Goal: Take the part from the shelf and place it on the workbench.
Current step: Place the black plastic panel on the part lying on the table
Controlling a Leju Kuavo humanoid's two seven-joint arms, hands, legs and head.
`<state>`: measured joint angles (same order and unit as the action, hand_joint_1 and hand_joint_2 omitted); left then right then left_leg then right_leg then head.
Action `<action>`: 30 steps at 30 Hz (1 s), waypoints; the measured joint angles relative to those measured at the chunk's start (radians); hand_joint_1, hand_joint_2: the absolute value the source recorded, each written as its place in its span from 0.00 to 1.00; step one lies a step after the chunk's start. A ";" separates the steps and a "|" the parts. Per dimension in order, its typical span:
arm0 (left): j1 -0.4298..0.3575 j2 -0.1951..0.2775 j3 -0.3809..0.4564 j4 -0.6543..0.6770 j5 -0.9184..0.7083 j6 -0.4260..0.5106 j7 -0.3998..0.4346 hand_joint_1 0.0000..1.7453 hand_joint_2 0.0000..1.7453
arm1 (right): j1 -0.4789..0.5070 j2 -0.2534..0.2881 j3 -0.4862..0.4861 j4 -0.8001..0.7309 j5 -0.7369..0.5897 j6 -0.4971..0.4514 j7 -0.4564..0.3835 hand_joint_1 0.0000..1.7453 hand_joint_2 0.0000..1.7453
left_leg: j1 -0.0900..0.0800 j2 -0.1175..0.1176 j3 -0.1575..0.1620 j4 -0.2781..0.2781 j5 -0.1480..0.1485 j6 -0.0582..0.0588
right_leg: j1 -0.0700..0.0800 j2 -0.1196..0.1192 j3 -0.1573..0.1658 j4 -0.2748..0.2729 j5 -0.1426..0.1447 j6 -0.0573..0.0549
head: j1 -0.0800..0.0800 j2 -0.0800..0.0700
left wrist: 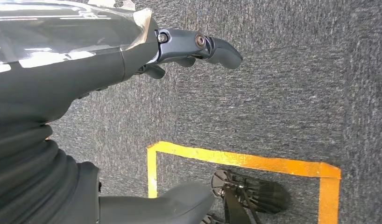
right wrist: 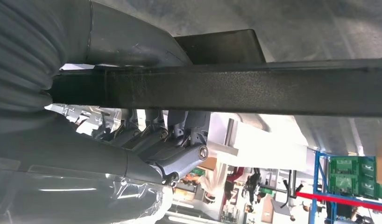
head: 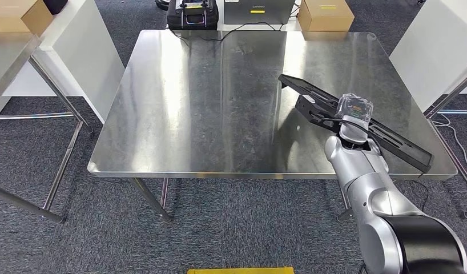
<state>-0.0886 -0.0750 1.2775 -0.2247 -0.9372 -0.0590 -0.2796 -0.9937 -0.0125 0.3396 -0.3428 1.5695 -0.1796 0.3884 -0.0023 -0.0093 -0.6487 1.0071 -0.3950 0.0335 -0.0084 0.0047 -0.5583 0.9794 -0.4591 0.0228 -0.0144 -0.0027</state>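
The right hand gripped the long black part over the surface near its right front corner. Carrying was still under way; setting down and letting go remained, while the left hand hung with nothing in it

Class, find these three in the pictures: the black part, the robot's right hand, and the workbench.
Part (head: 302, 88): head view, on its far end beyond the hand.
Right hand (head: 355, 111): head view, on the clear-covered back of the hand gripping the part.
Workbench (head: 197, 103): head view, on the bare steel top.
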 joint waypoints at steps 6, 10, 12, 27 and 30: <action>-0.005 0.000 0.003 0.000 0.018 0.008 -0.053 0.00 1.00 | 0.002 0.024 0.015 0.001 0.000 -0.042 -0.001 1.00 1.00 | 0.001 0.000 0.000 0.000 0.000 0.000 | 0.002 0.000 0.000 0.000 0.000 0.000 | 0.000 0.000; -0.012 0.000 0.006 0.000 0.031 0.010 -0.085 0.00 1.00 | 0.001 0.068 0.051 0.001 0.001 -0.052 -0.006 1.00 1.00 | 0.002 0.001 0.000 0.000 0.000 0.000 | 0.002 0.001 0.000 0.000 0.000 0.000 | 0.000 0.000; -0.015 -0.001 0.012 0.000 0.036 0.013 -0.089 0.00 1.00 | 0.001 0.094 0.069 0.001 0.001 -0.054 -0.014 1.00 1.00 | 0.002 0.001 0.000 0.000 0.000 0.000 | 0.002 0.001 0.000 0.000 0.000 0.000 | 0.000 0.000; -0.016 -0.005 0.031 0.000 0.053 0.050 -0.091 0.00 1.00 | -0.001 0.254 0.190 0.001 0.001 -0.062 -0.126 0.50 0.50 | 0.003 0.000 0.000 0.000 0.000 -0.001 | 0.003 0.000 0.001 0.000 -0.002 0.002 | 0.000 0.000; -0.018 -0.007 0.043 0.000 0.068 0.058 -0.072 0.00 0.75 | -0.001 0.274 0.211 0.001 0.001 -0.058 -0.147 0.00 0.00 | 0.003 0.001 0.000 0.000 0.000 -0.001 | 0.002 0.001 0.001 0.000 -0.002 0.002 | 0.000 0.000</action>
<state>-0.1065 -0.0815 1.3203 -0.2251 -0.8695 -0.0012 -0.3516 -0.9942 0.2617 0.5504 -0.3413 1.5706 -0.2381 0.2415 0.0003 -0.0079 -0.6484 1.0067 -0.3952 0.0328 -0.0059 0.0059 -0.5571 0.9797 -0.4609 0.0252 -0.0142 -0.0027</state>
